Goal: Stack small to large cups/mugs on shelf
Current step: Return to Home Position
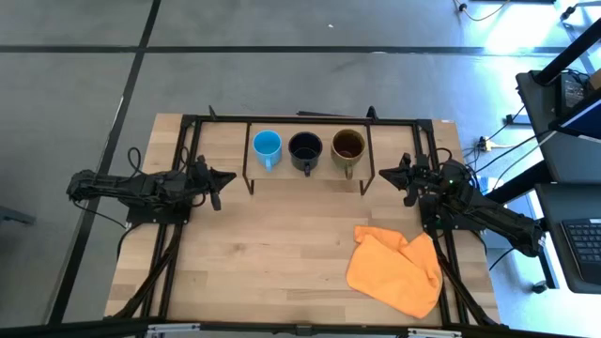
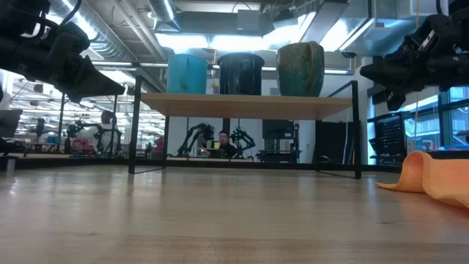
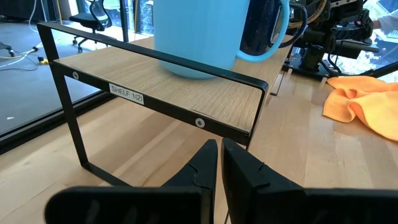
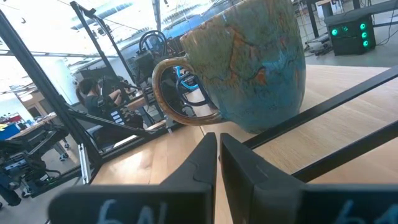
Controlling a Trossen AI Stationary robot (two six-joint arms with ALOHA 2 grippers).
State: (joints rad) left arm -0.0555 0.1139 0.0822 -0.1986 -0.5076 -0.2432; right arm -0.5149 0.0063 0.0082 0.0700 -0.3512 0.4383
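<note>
Three mugs are standing in a row on the shelf (image 1: pixel 221 141) at the far side of the desk (image 1: pixel 272 244): the light blue mug (image 1: pixel 267 146) on the left, the black mug (image 1: pixel 305 148) in the middle, the olive-brown mug (image 1: pixel 348 145) on the right. The left jaws are hanging just left of the shelf and the right jaws just right of it (both pressed almost together, gripping nothing), each pointing at the mugs and touching none

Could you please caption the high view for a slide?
On the shelf, in a row: light blue mug, black mug, olive-brown mug; left hand and right hand flank it.
</note>
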